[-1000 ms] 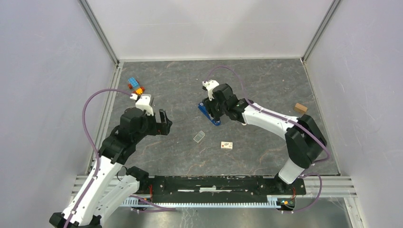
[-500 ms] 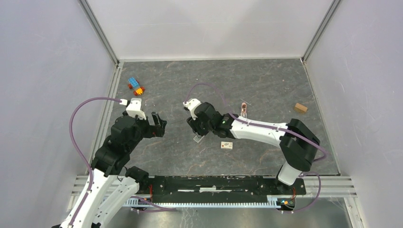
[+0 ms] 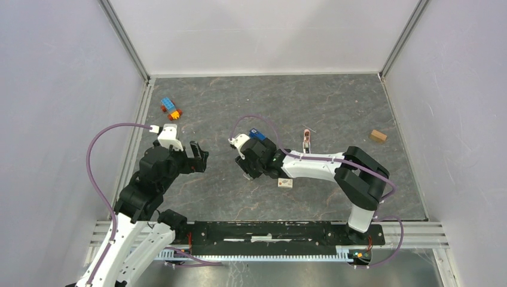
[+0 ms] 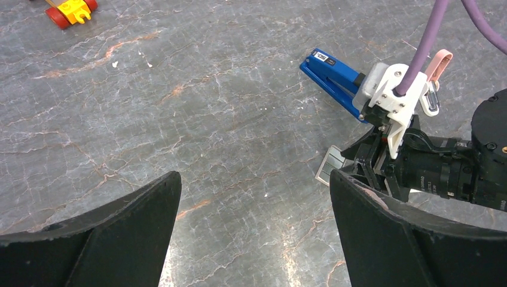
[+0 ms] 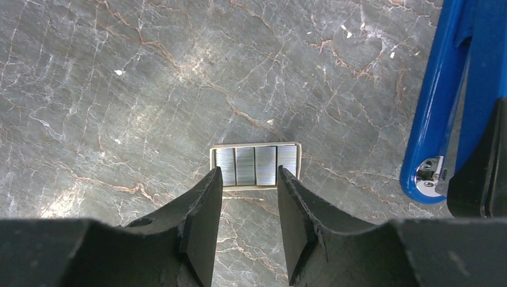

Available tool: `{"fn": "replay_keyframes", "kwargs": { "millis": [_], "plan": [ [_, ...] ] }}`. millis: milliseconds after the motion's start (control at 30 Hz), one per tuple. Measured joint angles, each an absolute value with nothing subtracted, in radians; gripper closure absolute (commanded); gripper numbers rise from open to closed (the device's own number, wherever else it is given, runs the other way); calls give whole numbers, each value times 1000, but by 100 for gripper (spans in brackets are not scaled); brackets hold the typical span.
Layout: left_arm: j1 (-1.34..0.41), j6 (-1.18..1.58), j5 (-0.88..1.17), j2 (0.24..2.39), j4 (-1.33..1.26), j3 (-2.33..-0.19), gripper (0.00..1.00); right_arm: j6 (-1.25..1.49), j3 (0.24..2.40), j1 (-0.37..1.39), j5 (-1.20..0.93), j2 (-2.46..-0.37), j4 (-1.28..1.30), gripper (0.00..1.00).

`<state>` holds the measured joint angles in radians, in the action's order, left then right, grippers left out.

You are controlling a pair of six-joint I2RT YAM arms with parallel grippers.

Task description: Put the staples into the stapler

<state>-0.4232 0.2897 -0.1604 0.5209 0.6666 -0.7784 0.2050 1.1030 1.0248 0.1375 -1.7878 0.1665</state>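
Right end effector (image 5: 248, 179) swung off the stapler (image 5: 445, 101), now at its right; half-open, gripping nothing, closing on staples (image 5: 256, 165) just ahead.

Table top (image 5: 119, 89): I read it as a dark grey stone-look sheet, veined in white and rust, smooth with a dull sheen.
Stapler (image 5: 436, 89): glossy blue plastic shell, smooth, and I see a small bright metal rivet at its rounded end.
Staples (image 5: 256, 165): silvery metal, finely ribbed and shiny, in a pale thin-rimmed tray.
Right gripper (image 5: 248, 179): its fingers (image 5: 200, 227) look like matt black plastic to me, faintly grainy.
Left gripper (image 4: 254, 176): fingers (image 4: 119, 239) of the same matt black.
Cable (image 4: 427, 42): smooth purple sheath, satin finish.
Toy bricks (image 3: 171, 108), towards the table's far left corner: glossy plastic.
Block (image 3: 378, 136), by the table's right edge: bare matt wood, as far as I can tell.
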Motion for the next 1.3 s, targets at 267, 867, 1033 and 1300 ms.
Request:
{"fn": "replay_keyframes", "kwargs": {
  "millis": [267, 867, 1033, 1300],
  "plan": [
    [-423, 290, -160, 521, 667, -778, 0, 208, 1097, 1032, 141, -1806, 157, 58],
    [-423, 290, -160, 521, 667, -778, 0, 214, 1097, 1032, 167, -1834, 136, 60],
    [-423, 290, -160, 521, 667, -778, 0, 218, 1097, 1032, 167, -1834, 136, 60],
    [-423, 290, -160, 521, 667, -778, 0, 224, 1097, 1032, 158, -1834, 137, 61]
  ]
}}
